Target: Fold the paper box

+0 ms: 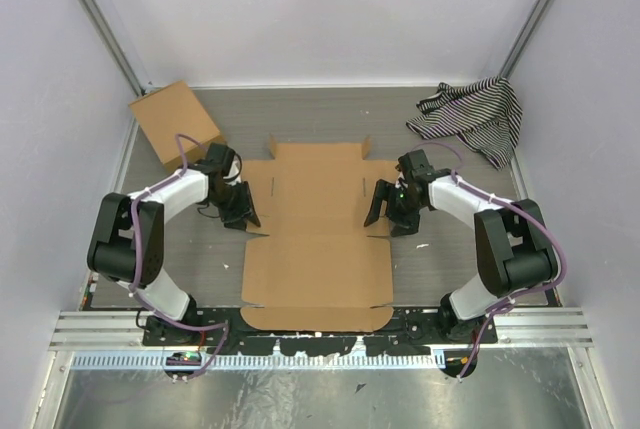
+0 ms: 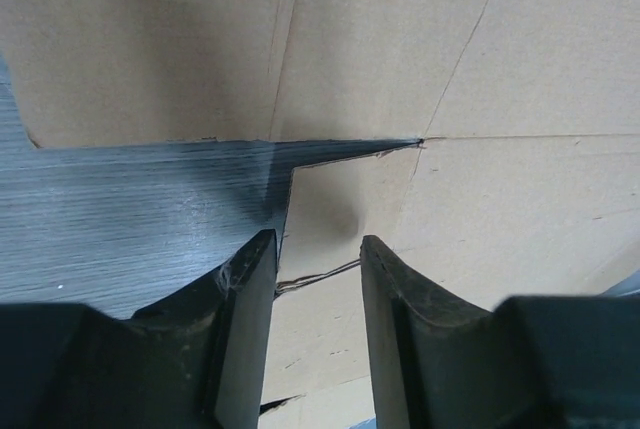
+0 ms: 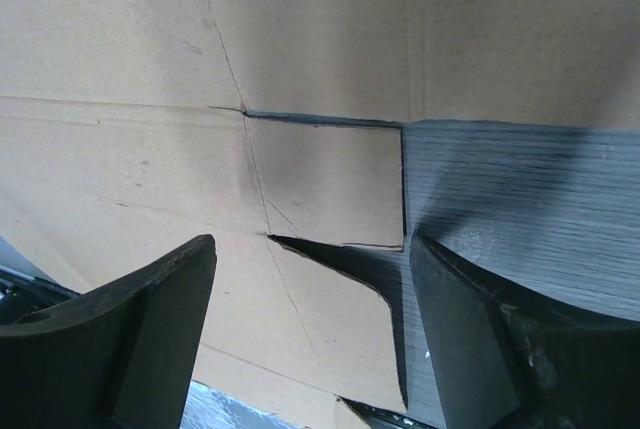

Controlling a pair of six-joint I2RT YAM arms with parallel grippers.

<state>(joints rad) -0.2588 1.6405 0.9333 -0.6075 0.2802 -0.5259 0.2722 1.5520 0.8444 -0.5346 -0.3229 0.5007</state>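
The paper box (image 1: 318, 249) lies flat and unfolded in the middle of the surface (image 1: 300, 114). Its long panels run from the near edge towards the far edge, and its side flaps spread out left and right.

My left jaws are down at the box's left edge, where the side flap (image 2: 340, 209) steps in towards the main panel. They stand partly open, the two fingers (image 2: 245, 349) apart with that flap's corner showing in the gap. The gap is much wider than the card, so I have hold of nothing.

My right jaws sit at the matching spot on the box's right edge. They are spread wide, and the fingers (image 3: 130, 339) straddle a small square tab (image 3: 325, 179) without touching it. Bare grey surface shows past the tab's outer edge.

A smaller plain cardboard rectangle (image 1: 175, 124) sits in the far left corner of the surface, skewed to the edges. Its near corner is close to my left wrist but well apart from the box. A black-and-white striped cloth (image 1: 475, 114) lies crumpled in the far right corner, beyond my right wrist and also apart from the box. Between the two, my arms reach in from either side, and only the jaws meet the box's edges.
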